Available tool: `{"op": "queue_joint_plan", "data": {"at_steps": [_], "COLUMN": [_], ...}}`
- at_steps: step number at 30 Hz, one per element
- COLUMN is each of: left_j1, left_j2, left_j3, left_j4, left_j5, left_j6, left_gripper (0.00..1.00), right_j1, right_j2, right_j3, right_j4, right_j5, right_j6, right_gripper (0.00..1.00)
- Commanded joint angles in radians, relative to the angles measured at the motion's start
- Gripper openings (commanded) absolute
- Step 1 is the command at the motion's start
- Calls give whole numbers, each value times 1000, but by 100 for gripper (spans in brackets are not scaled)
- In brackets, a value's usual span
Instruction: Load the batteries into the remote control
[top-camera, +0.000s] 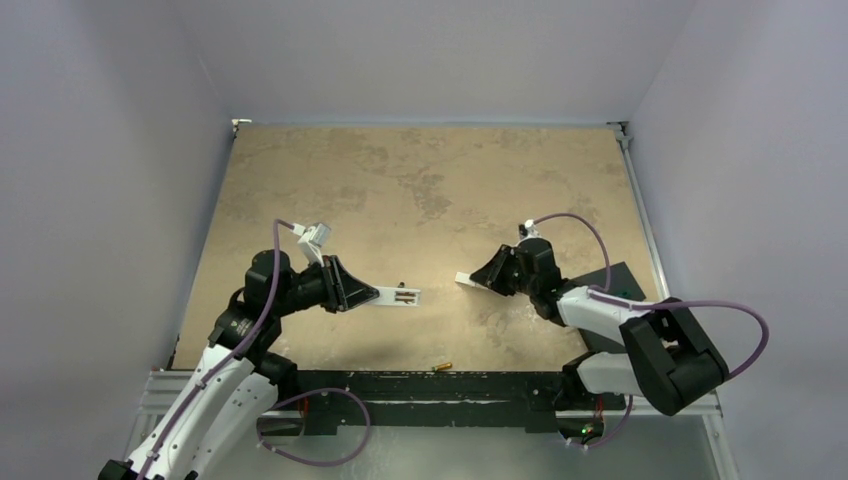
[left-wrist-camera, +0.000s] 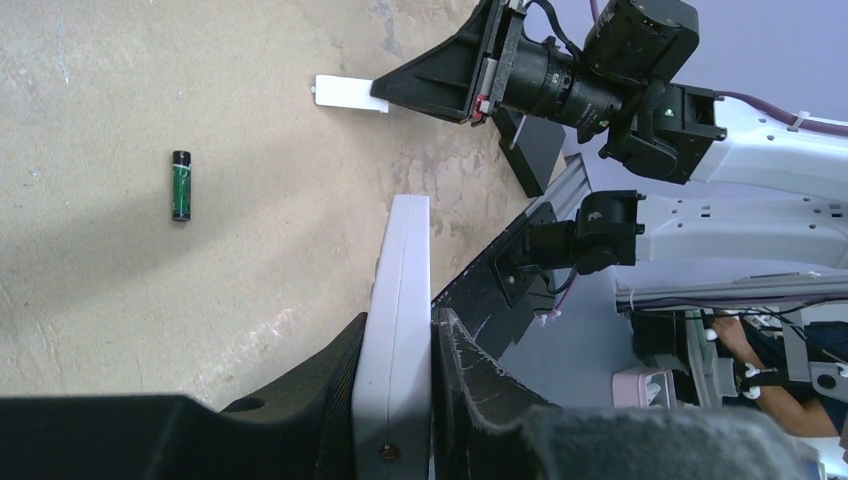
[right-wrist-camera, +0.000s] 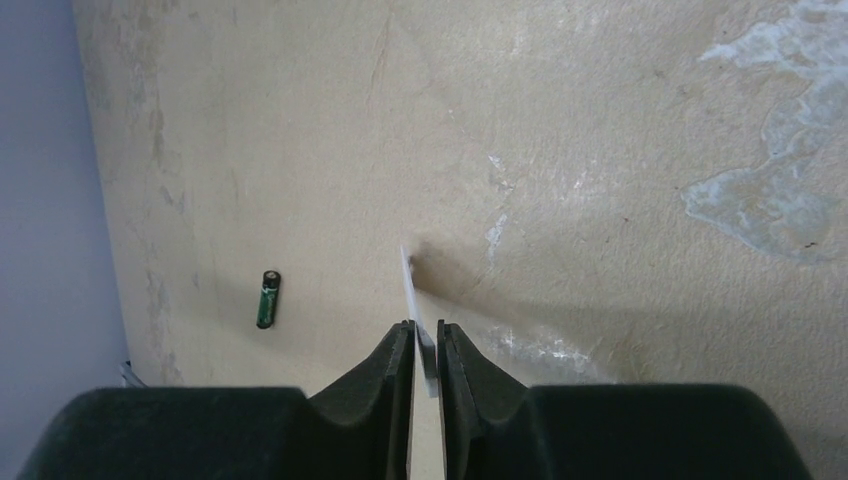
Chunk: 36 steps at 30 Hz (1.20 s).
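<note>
My left gripper is shut on the white remote control, held above the table with its battery recess facing up. In the left wrist view the remote stands edge-on between the two pads. A thin white cover plate sits between the narrow jaws of my right gripper, its far end down by the table. One gold battery lies near the front edge. A small dark battery lies just beyond the remote. Both wrist views show a dark green battery lying flat on the table.
A black flat pad lies at the right edge of the table, partly under the right arm. A black rail runs along the near edge. Grey walls close in the table on three sides.
</note>
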Motion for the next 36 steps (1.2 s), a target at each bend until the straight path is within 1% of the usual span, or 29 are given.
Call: {"op": "queue_joint_plan", "data": {"at_steps": [1, 2, 7, 12, 13, 23, 27, 34, 36], "left_j1": [2, 2, 2, 2, 2, 2, 2, 2, 2], "left_j2": [-1, -2, -8, -17, -20, -41, -48, -50, -50], "left_j3": [22, 21, 17, 16, 16, 20, 25, 28, 29], "left_j4": [57, 58, 52, 38, 36, 12, 6, 4, 6], "left_j5": [13, 13, 6, -5, -6, -13, -13, -9, -8], "left_j6": [-9, -9, -11, -8, -8, -3, -1, 5, 6], "left_gripper": [0, 0, 0, 0, 0, 0, 0, 0, 0], "right_j1": [-8, -10, -11, -13, -13, -14, -14, -14, -13], "right_j2": [11, 13, 13, 0, -3, -121, -182, -314, -341], "right_j3": [-13, -15, -20, -17, -15, 10, 13, 0, -7], "right_j4": [36, 37, 38, 13, 3, -157, -219, -313, -317], "right_j5": [-11, -11, -6, 5, 9, 76, 68, 37, 5], "right_j6": [1, 1, 2, -4, -7, -47, -70, -118, -119], "right_gripper": [24, 27, 32, 45, 46, 54, 58, 59, 58]}}
